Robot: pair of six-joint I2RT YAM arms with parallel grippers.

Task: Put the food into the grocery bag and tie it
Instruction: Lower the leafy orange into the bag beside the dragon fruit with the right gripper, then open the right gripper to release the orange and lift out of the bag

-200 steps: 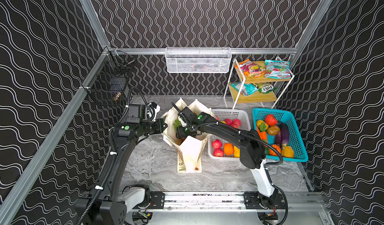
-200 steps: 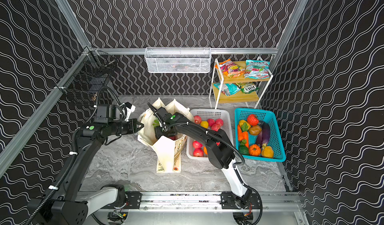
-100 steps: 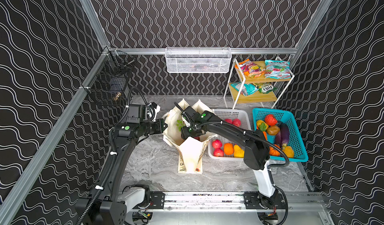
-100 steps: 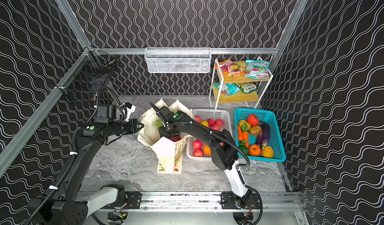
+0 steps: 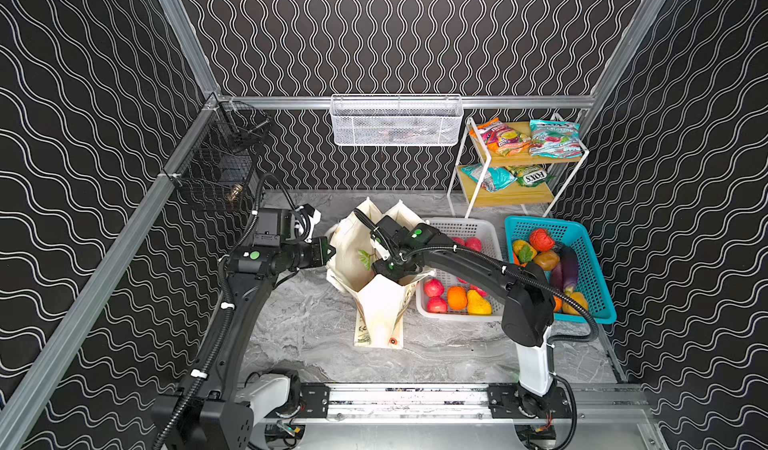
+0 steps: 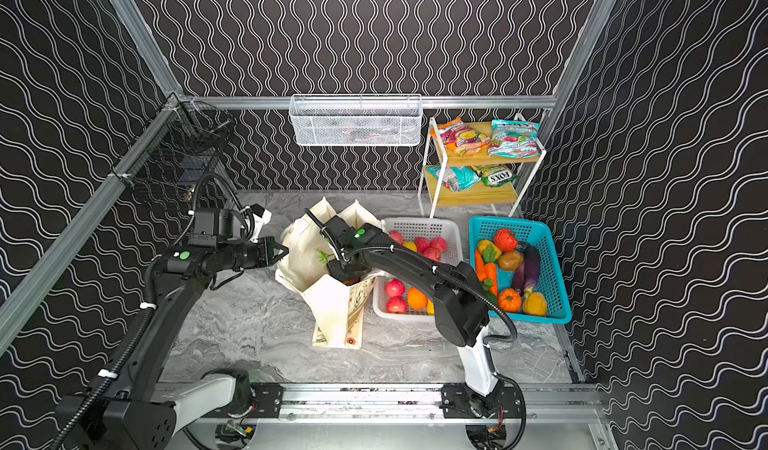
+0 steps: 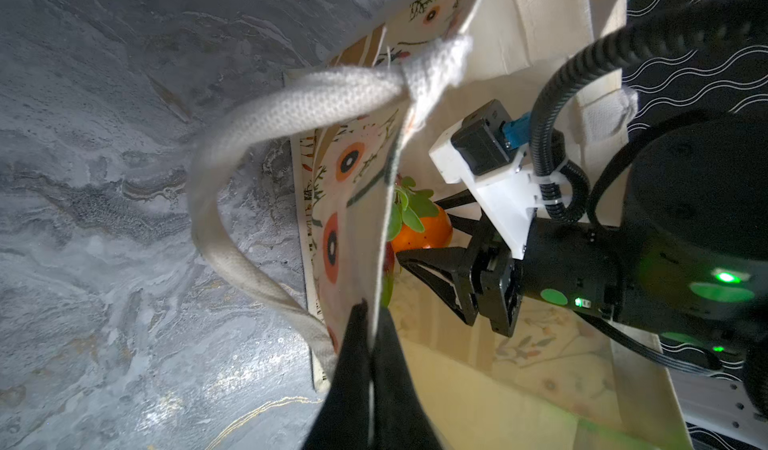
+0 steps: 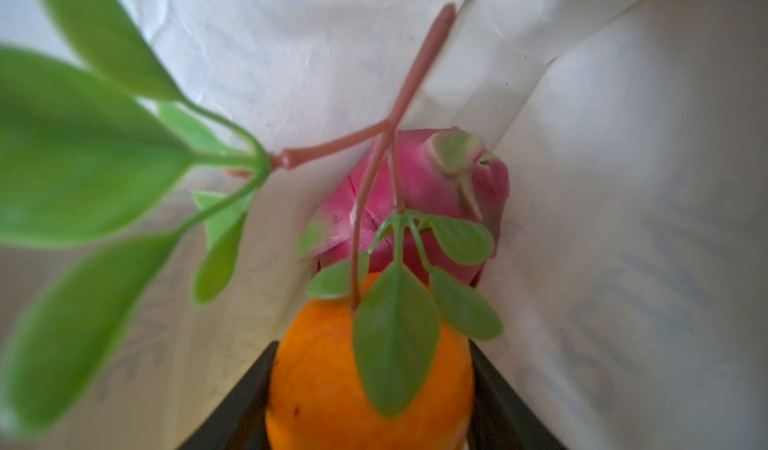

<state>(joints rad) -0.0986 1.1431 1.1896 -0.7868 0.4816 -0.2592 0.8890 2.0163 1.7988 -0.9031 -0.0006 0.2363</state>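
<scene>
Cream canvas bag (image 5: 380,306) stands open on the marbled grey counter (image 5: 307,327), floral print outside. Inside it, one smooth orange (image 8: 324,385) with a leafy stem is gripped between the right hand's (image 7: 417,231) half-spread jaws. One magenta dragon fruit (image 8: 436,186) lies deeper in. Left hand (image 7: 372,315) is pinched tight on the bag's rim. Beside the bag sit two mesh plastic baskets: a white basket (image 5: 478,227) and a teal basket (image 5: 598,277).

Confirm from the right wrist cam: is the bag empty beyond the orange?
No, a magenta dragon fruit lies inside the grocery bag just beyond the orange.
</scene>
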